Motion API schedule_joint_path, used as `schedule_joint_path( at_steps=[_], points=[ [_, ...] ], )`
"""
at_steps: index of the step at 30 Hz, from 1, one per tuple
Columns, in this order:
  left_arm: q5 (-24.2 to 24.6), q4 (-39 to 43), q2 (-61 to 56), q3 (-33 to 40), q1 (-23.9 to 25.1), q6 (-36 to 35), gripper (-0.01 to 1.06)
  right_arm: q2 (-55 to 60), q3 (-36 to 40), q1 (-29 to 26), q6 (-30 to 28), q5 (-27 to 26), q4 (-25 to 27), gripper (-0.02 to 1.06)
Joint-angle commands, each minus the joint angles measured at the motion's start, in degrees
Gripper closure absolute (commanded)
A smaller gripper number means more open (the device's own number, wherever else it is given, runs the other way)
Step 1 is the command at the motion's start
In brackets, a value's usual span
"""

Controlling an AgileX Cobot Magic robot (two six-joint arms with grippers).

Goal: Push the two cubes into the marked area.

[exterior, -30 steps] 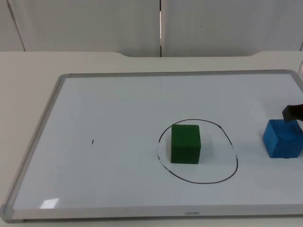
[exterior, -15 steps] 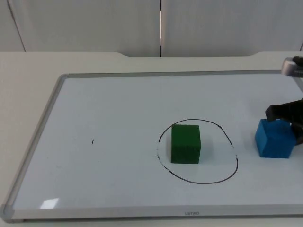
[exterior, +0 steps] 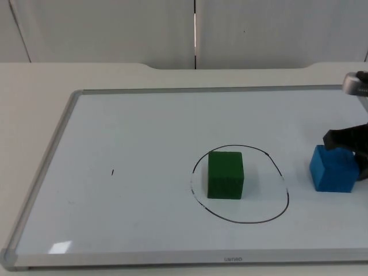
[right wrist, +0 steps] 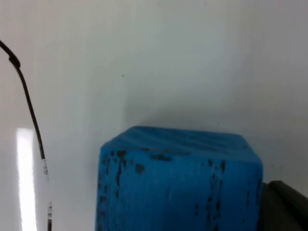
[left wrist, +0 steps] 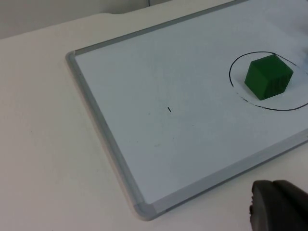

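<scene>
A green cube (exterior: 225, 174) stands inside the black hand-drawn circle (exterior: 261, 192) on the whiteboard (exterior: 144, 132). Right of the circle, outside its line, sits a blue cube (exterior: 333, 169). My right gripper (exterior: 357, 154) is low at the blue cube's far right side, pressed against it. The right wrist view has the blue cube (right wrist: 178, 183) close up, with the circle's line (right wrist: 29, 110) beyond it. My left gripper (left wrist: 279, 209) waits off the board's near left corner, and its view takes in the green cube (left wrist: 268, 77) in the circle (left wrist: 233, 72).
The whiteboard's grey frame (exterior: 43, 172) runs around the work area on the white table (exterior: 34, 80). A small black mark (exterior: 112, 172) sits on the board's left half. The grey partition wall (exterior: 115, 29) closes the back.
The right gripper has come in from the right edge and slid the blue cube leftwards, nearer the circle. Over the last half second it has barely moved. The green cube stayed put.
</scene>
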Motion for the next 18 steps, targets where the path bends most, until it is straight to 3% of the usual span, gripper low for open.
schedule_joint_path(
  at_steps=[1, 18],
  points=[
    [-0.6, 0.3, -0.3, 0.3, 0.2, -0.5, 1.05, 0.0, -0.2, 0.4, 0.0, 0.4, 0.6, 1.05],
    [-0.6, 0.3, -0.3, 0.3, 0.2, -0.5, 1.05, 0.0, -0.2, 5.8, 0.0, -2.4, 1.4, 1.05]
  ],
)
